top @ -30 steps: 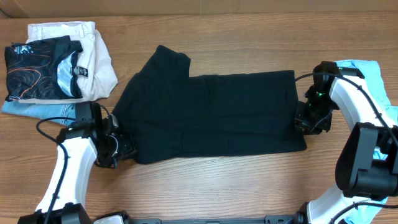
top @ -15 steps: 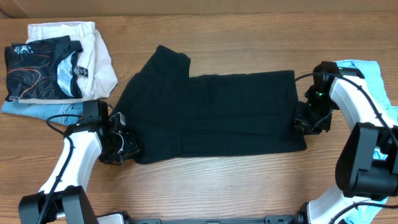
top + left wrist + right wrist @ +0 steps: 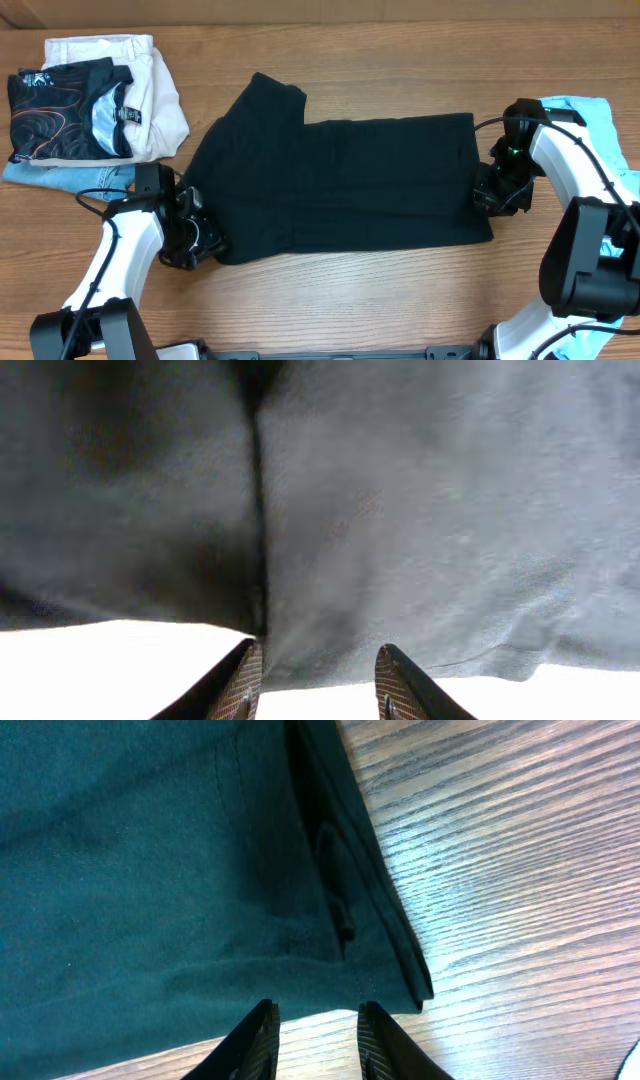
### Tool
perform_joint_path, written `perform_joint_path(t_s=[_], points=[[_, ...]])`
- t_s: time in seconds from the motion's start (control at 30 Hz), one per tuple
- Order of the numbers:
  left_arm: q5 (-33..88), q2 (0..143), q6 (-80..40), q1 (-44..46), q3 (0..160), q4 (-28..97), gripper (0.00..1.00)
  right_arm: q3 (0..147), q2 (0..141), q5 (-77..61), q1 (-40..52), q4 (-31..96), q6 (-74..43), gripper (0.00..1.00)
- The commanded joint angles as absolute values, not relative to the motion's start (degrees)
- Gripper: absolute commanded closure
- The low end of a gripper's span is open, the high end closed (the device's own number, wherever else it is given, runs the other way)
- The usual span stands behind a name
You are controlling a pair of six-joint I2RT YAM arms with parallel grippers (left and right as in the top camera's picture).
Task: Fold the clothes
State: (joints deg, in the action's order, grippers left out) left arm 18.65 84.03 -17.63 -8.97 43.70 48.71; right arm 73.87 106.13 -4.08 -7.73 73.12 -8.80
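Observation:
The clothes (image 3: pixel 345 185) are one large plain black garment spread flat across the middle of the table, with a flap sticking up at the top left. My left gripper (image 3: pixel 205 243) sits at its lower left corner. In the left wrist view the left gripper (image 3: pixel 318 655) is open, and the cloth's hem (image 3: pixel 330 660) reaches just between the fingertips. My right gripper (image 3: pixel 483 195) is at the garment's right edge. In the right wrist view the right gripper (image 3: pixel 315 1012) is open over bare wood, with the folded hem (image 3: pixel 340 920) just ahead of the tips.
At the back left lies a pile: a white garment (image 3: pixel 160 90), a small black piece with orange line print (image 3: pixel 60 115) and blue denim (image 3: pixel 60 178) under them. A light blue garment (image 3: pixel 585 110) lies at the far right behind my right arm.
My left gripper has slid to the right, up to the garment's lower left corner. The right arm and the garment have not moved.

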Motion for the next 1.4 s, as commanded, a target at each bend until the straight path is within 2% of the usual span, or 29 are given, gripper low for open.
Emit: perform_joint_path(t_s=[0.0, 0.13, 0.4, 0.6, 0.73, 0.77, 1.03, 1.17, 1.37], points=[[14.4, 84.7, -18.2, -8.5, 43.2, 49.3, 0.6, 75.2, 104.8, -4.1, -7.4, 73.1, -9.0, 0.71], [14.6, 84.8, -18.3, -8.5, 43.2, 47.5, 0.62, 75.2, 104.8, -4.1, -7.4, 73.1, -9.0, 0.7], [14.9, 84.8, -18.4, -8.5, 43.2, 45.9, 0.73, 75.2, 104.8, -4.1, -7.4, 73.1, -9.0, 0.7], [15.1, 84.8, -18.4, -8.5, 43.2, 45.8, 0.75, 75.2, 104.8, -4.1, -7.5, 73.1, -9.0, 0.7], [15.1, 84.8, -18.4, -8.5, 43.2, 45.8, 0.93, 75.2, 104.8, -4.1, -7.5, 73.1, -9.0, 0.7], [15.1, 84.8, -18.4, -8.5, 43.2, 45.8, 0.94, 75.2, 104.8, -4.1, -7.5, 73.1, -9.0, 0.7], [18.9, 84.7, -18.4, -8.7, 44.1, 45.5, 0.96, 75.2, 104.8, -4.1, -7.5, 73.2, -9.0, 0.7], [22.5, 84.5, -17.9, -9.0, 49.5, 45.2, 0.96, 75.2, 104.8, -4.1, -7.5, 73.2, -9.0, 0.71], [21.2, 84.2, -17.6, -9.0, 60.1, 44.8, 0.96, 75.2, 104.8, -4.1, -7.5, 73.1, -9.0, 0.7]])
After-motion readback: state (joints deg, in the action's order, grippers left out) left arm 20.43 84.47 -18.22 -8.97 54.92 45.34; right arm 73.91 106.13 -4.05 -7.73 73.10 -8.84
